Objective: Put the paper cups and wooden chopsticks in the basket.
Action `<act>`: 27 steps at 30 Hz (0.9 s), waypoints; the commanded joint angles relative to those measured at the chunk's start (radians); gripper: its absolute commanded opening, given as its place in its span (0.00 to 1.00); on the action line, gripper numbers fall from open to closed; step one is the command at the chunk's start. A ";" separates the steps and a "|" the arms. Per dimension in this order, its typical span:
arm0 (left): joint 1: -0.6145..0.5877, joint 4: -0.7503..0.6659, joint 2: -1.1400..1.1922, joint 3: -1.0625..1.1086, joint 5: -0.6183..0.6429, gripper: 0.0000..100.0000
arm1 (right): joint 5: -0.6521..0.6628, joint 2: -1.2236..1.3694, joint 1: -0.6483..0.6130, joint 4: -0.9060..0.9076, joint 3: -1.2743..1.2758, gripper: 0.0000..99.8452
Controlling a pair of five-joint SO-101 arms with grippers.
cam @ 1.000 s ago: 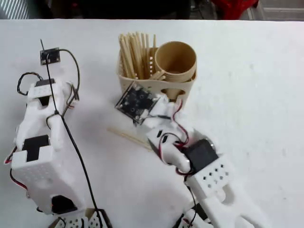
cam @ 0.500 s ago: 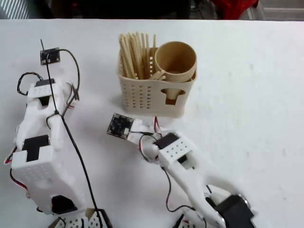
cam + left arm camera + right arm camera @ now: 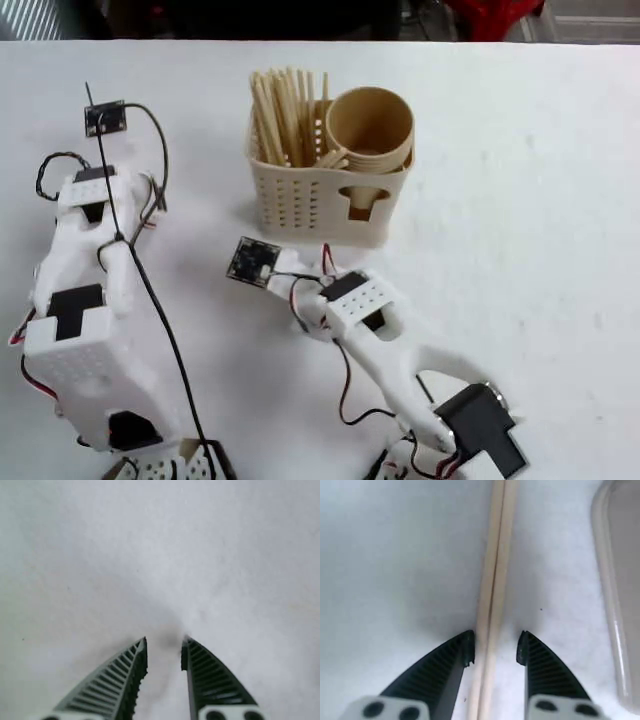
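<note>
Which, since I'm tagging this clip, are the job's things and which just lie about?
Job: basket; paper cups in it; wooden chopsticks in it; chopstick pair lying flat, straddled by the open right tool.
Lying about: white table; black cable; left tool, holding nothing.

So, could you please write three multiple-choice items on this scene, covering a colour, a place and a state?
1. What colour is the basket? A red; B cream; C black.
2. Where is the loose pair of chopsticks? A in the basket; B flat on the table, between the fingers of the right gripper; C hanging off the table's edge.
3. How are the fingers of the left gripper? A open over bare table; B shut on chopsticks; C shut on the basket's rim.

Answers: B, the high view shows its cream wall; B, the right wrist view shows the pair passing between the fingers; A, a gap with table behind it.
</note>
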 commanded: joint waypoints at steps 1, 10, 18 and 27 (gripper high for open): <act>0.018 -0.018 -0.005 -0.035 -0.012 0.13 | 0.012 -0.067 0.018 0.028 -0.044 0.15; 0.018 -0.018 -0.005 -0.035 -0.012 0.13 | 0.012 -0.177 0.035 0.047 -0.032 0.15; 0.018 -0.018 -0.005 -0.035 -0.012 0.13 | 0.014 0.042 0.041 -0.041 -0.051 0.14; 0.018 -0.017 -0.005 -0.035 -0.012 0.13 | 0.014 0.053 0.036 0.001 -0.081 0.07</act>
